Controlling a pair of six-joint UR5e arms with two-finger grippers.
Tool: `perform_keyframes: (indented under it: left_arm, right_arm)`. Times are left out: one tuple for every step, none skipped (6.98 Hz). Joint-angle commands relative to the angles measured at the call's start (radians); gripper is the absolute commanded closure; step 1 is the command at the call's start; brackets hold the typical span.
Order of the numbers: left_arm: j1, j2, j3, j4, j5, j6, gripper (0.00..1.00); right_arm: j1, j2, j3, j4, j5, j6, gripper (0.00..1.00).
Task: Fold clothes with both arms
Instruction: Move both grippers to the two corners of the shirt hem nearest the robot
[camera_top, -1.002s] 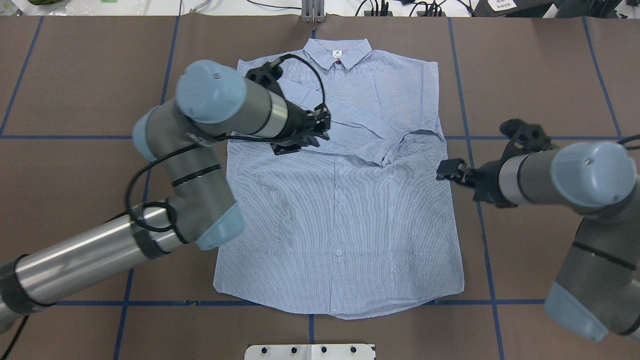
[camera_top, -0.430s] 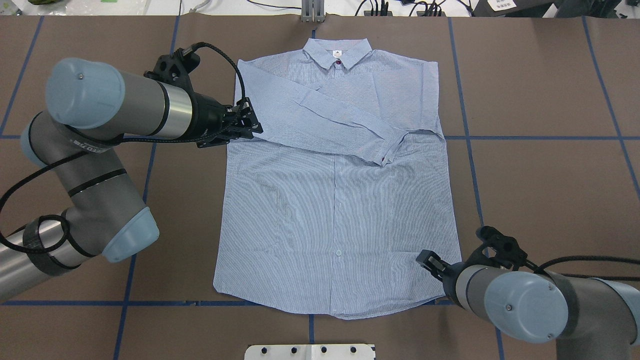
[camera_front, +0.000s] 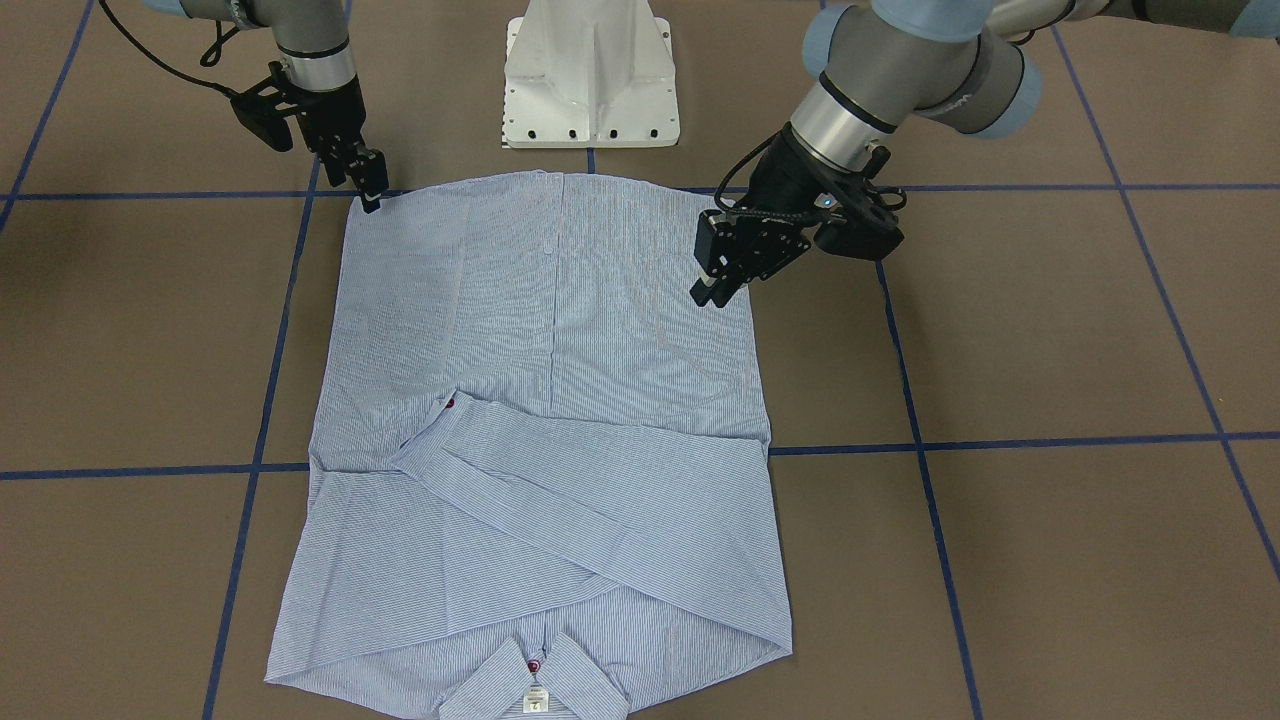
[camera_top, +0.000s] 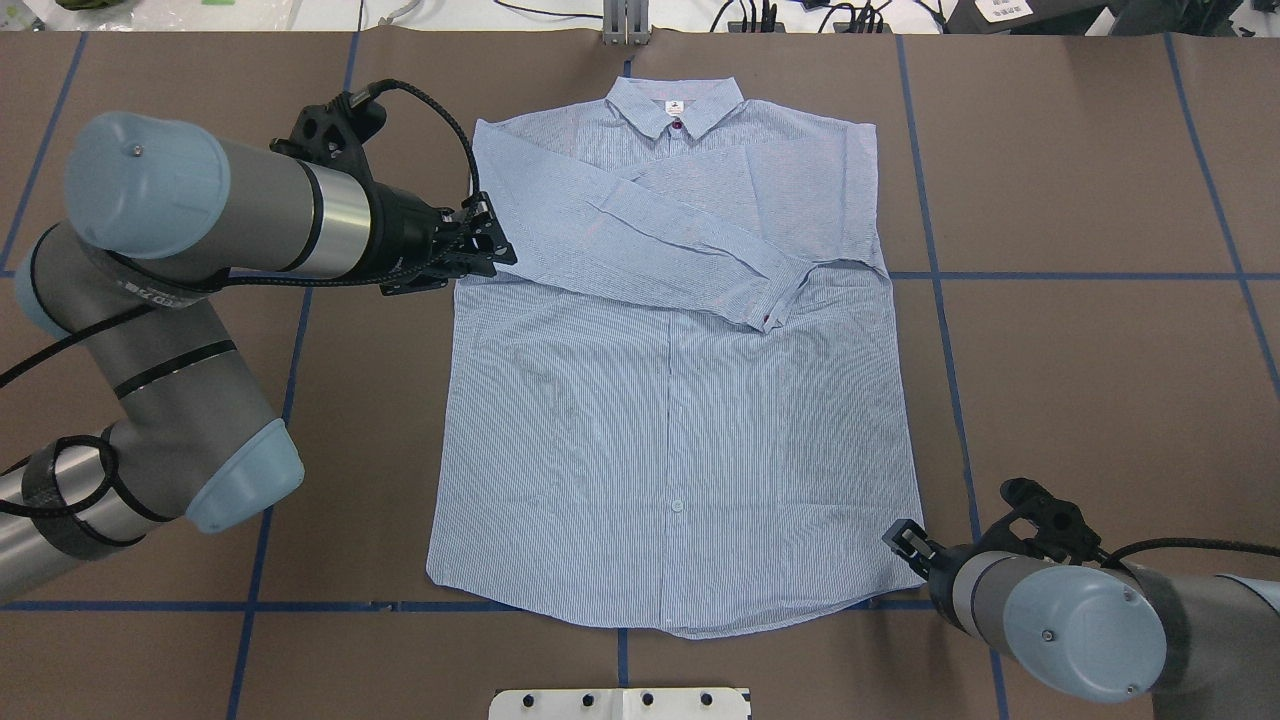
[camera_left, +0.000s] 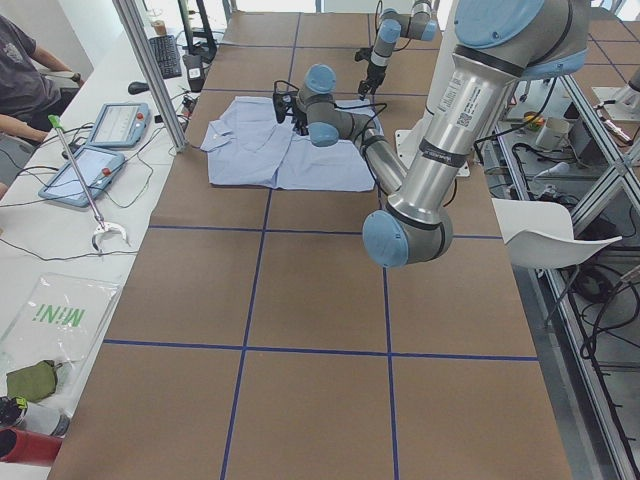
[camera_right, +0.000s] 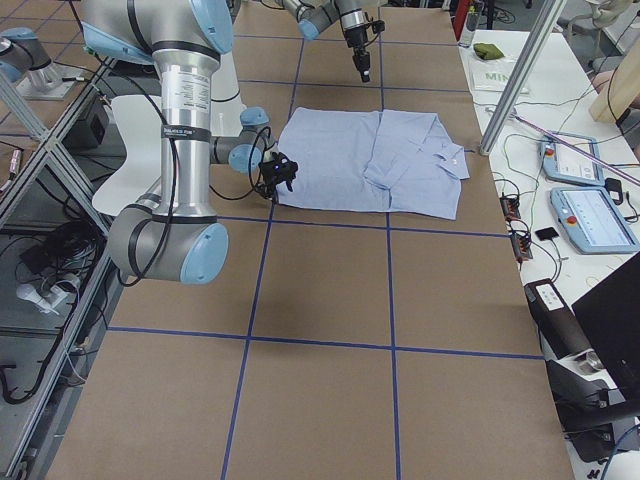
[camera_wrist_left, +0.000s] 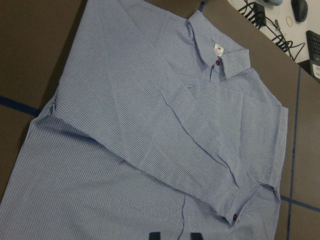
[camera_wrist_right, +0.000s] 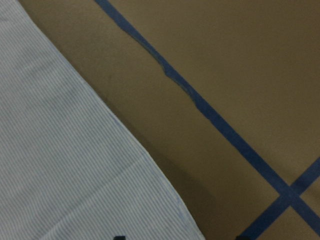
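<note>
Light-blue striped shirt (camera_top: 670, 400) flat on the brown desk (camera_top: 1100, 150), filling the centre of the overhead frame, collar at the top, both sleeves folded across the chest. Left end effector (camera_top: 497, 237) at centre-left of that frame, over the shirt's side edge beside the sleeve fold; hovers above the cloth, fingers a little apart, grips nothing. Right end effector (camera_top: 900, 538) at lower right, low at the hem corner; fingers spread wide, not closed on the cloth.
</note>
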Motion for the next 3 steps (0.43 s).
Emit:
perform_keyframes:
  left_arm:
    - [0.001,0.009,-0.011,0.011,0.003,-0.001,0.67]
    - [-0.001,0.01,-0.019,0.011,0.003,-0.001,0.66]
    - [-0.001,0.017,-0.02,0.011,0.003,0.0,0.66]
  right_arm:
    - [-0.004,0.002,-0.024,0.021,0.004,0.016,0.33]
    - [-0.004,0.002,-0.025,0.021,0.007,0.018,0.38]
    - [-0.004,0.002,-0.021,0.021,0.007,0.018,0.54]
